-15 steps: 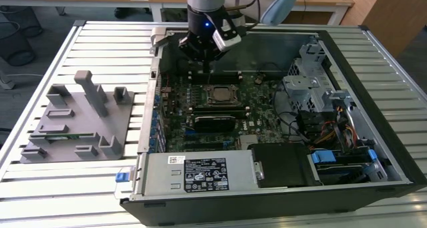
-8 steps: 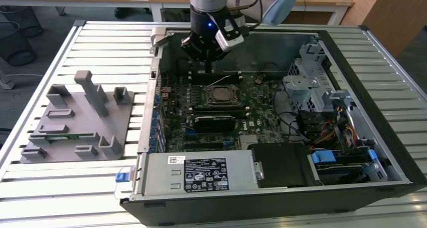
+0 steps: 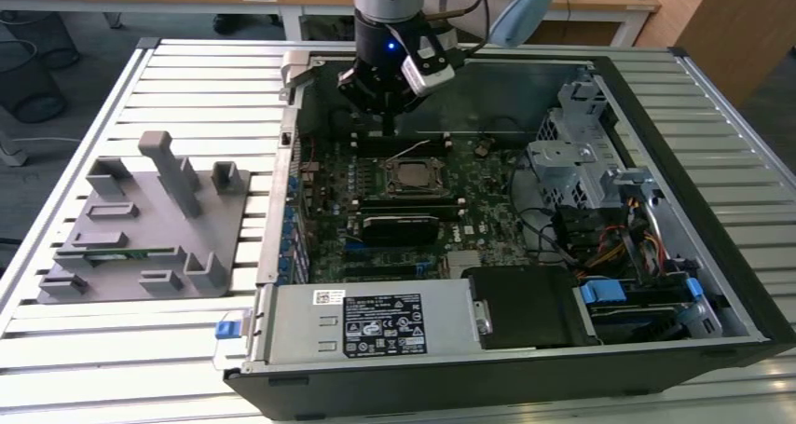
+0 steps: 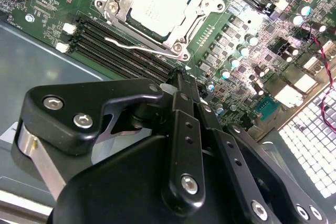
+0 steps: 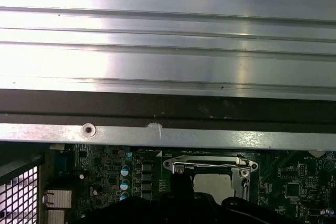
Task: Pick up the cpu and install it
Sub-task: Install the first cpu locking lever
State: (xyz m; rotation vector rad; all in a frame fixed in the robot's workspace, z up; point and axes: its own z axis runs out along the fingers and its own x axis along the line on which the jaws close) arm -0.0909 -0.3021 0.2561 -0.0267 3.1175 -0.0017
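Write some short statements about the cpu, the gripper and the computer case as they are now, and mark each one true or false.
1. The cpu lies in the socket on the motherboard. True.
2. The gripper holds the cpu. False: it is shut on nothing and hangs above the board, beside the socket.
3. A grey fixture stands on the table, at the exterior view's left of the computer case. True.
4. The computer case is closed by a panel. False: it is open and the motherboard shows.
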